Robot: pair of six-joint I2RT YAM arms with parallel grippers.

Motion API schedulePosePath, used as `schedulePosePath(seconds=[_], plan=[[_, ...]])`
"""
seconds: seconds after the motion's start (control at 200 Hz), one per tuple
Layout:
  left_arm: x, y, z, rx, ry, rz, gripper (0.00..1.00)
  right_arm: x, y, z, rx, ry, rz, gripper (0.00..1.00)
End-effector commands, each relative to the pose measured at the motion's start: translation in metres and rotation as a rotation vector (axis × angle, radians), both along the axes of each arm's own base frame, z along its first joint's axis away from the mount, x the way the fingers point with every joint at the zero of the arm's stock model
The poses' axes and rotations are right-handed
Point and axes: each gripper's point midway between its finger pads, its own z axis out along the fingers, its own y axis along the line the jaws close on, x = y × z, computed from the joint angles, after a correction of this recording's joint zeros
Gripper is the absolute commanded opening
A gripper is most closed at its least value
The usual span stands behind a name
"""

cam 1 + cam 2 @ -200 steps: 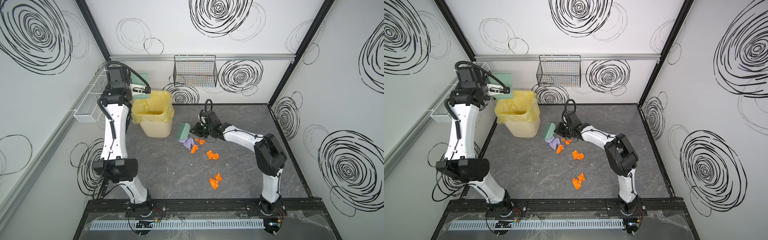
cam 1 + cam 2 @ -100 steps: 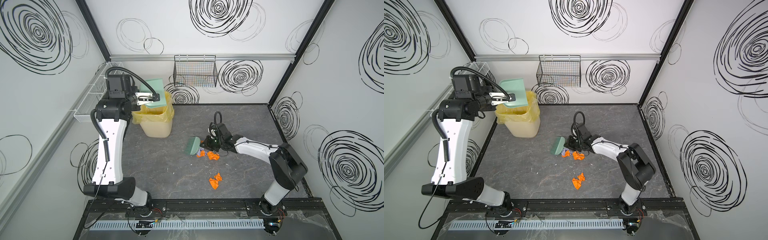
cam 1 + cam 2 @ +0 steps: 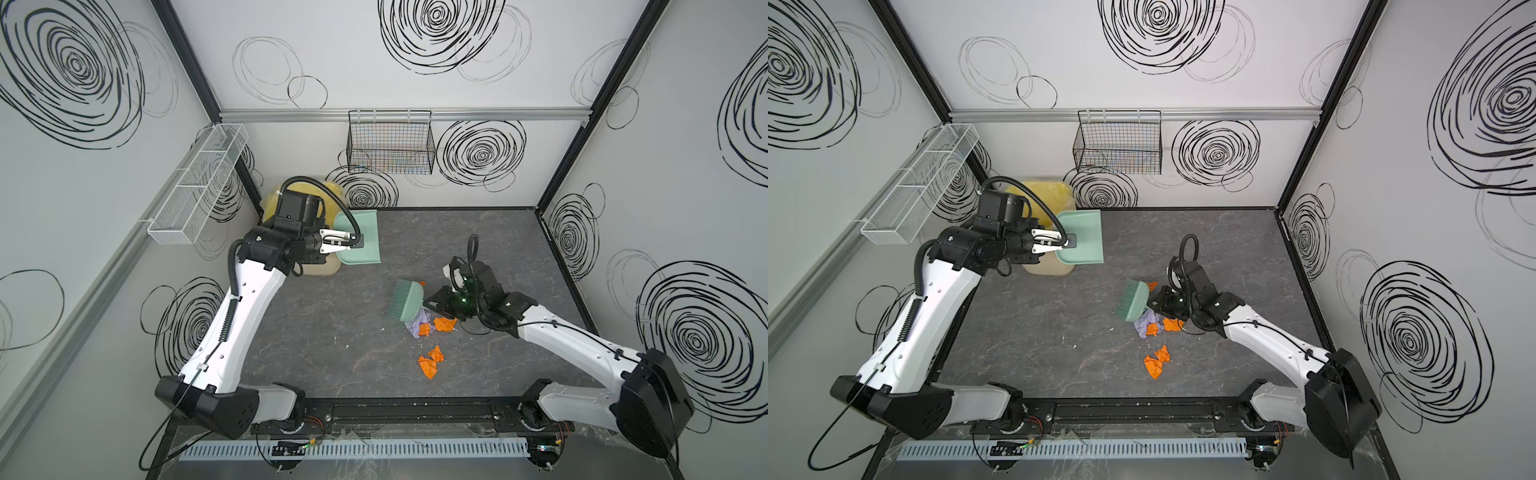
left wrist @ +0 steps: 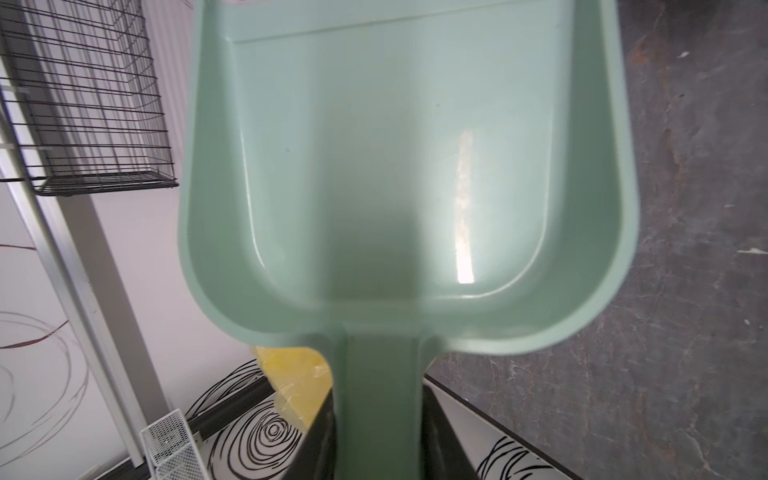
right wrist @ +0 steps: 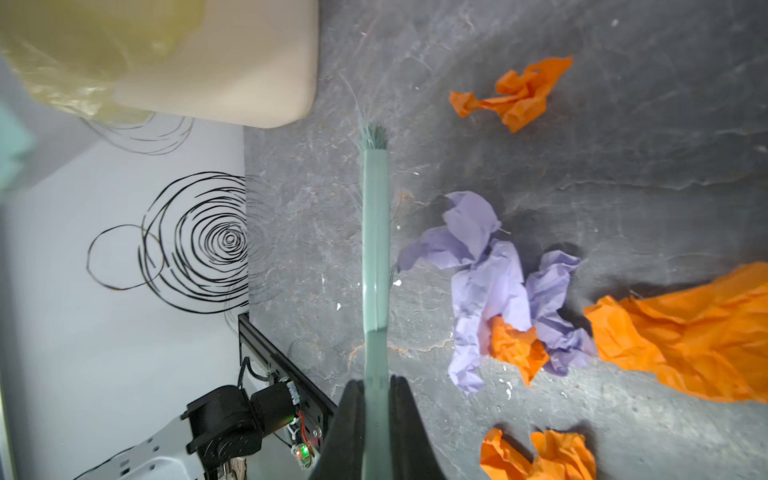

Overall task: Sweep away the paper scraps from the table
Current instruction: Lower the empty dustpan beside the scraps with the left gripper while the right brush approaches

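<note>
Crumpled paper scraps lie mid-table: a lilac clump (image 3: pixel 417 328) (image 5: pixel 486 270) with orange pieces (image 3: pixel 444 323) (image 5: pixel 685 332) against it, and an orange pair (image 3: pixel 432 361) (image 3: pixel 1156 361) nearer the front. My right gripper (image 3: pixel 428 305) (image 5: pixel 376 399) is shut on the handle of a green hand brush (image 3: pixel 405 301) (image 5: pixel 375 249). The brush sits just left of the clump. My left gripper (image 3: pixel 353 245) (image 4: pixel 378 436) is shut on the handle of an empty green dustpan (image 3: pixel 361 237) (image 4: pixel 407 166). The pan is held beside the bin, apart from the scraps.
A beige bin with a yellow bag (image 3: pixel 1050 191) (image 5: pixel 232 62) stands at the back left, partly hidden by my left arm. A black wire basket (image 3: pixel 390 145) hangs on the back wall. A white mesh shelf (image 3: pixel 199 183) is on the left wall. The dark grey table (image 3: pixel 332 353) has black-framed edges.
The left arm swung the dustpan from above the bin out to its right, lower over the table. The right gripper dragged the brush and the lilac and orange scraps toward the front.
</note>
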Motion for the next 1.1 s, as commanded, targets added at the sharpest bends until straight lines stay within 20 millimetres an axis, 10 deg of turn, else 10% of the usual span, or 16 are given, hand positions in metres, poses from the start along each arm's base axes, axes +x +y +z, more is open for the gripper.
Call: schedulePosePath(seconds=[0.0,0.26,0.44,1.096], plan=[[-0.003,-0.005,0.0,-0.067,-0.011,0.026,0.0,-0.015,0.002,0.035,-0.025,-0.083,0.138,0.0],[-0.003,-0.005,-0.022,-0.071,0.029,0.034,0.0,-0.09,-0.065,-0.016,-0.423,0.107,0.301,0.0],[0.0,-0.009,-0.029,-0.084,0.049,0.037,0.0,-0.111,-0.088,-0.015,-0.421,0.131,0.226,0.0],[-0.004,-0.015,-0.044,-0.105,0.08,0.046,0.0,-0.092,-0.107,-0.058,-0.492,0.164,0.065,0.0]])
